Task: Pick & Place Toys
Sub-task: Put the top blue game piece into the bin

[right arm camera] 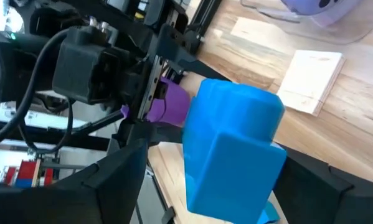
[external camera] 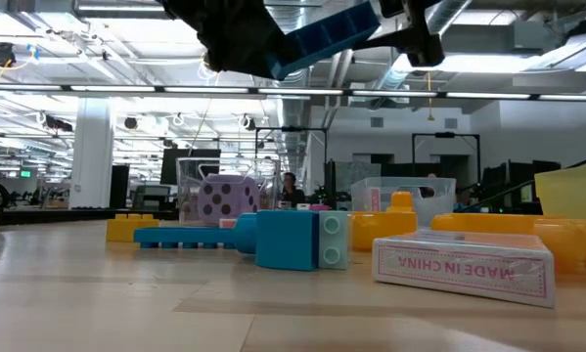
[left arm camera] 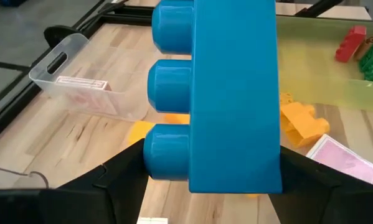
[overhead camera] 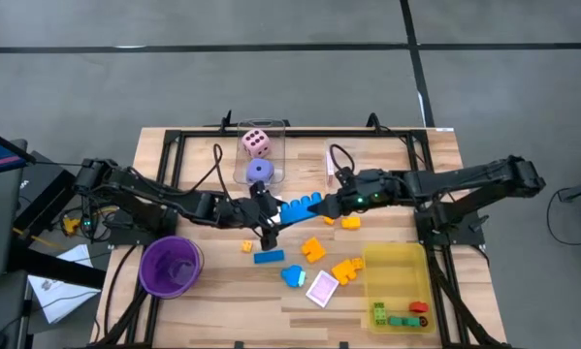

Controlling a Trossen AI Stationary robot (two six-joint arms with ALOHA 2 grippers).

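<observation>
Both arms meet over the middle of the wooden worktop (overhead camera: 193,145), holding one long blue block (overhead camera: 298,207) between them, raised clear of the surface. The left end effector (overhead camera: 268,225) pinches the block at one end; in the left wrist view the block (left arm camera: 226,93) stands between its two dark fingers (left arm camera: 121,177), studs to one side. The right end effector (overhead camera: 321,204) has its fingers on either side of the opposite end of the same block (right arm camera: 233,149); whether they press on it or stand just spread around it cannot be told. In the low view the block (external camera: 322,37) hangs tilted above the worktop. Below it lie loose toys: a flat blue bar (overhead camera: 268,257), a light blue block (overhead camera: 293,277), orange blocks (overhead camera: 313,249) and a pink-white card box (overhead camera: 322,289). A yellow tray (overhead camera: 399,262) near the right arm holds green and red blocks (overhead camera: 399,315). A clear box (overhead camera: 276,136) at the far edge contains a pink die (overhead camera: 256,142) and a purple die (overhead camera: 260,172). A purple cup (overhead camera: 171,265) stands near the left arm.
</observation>
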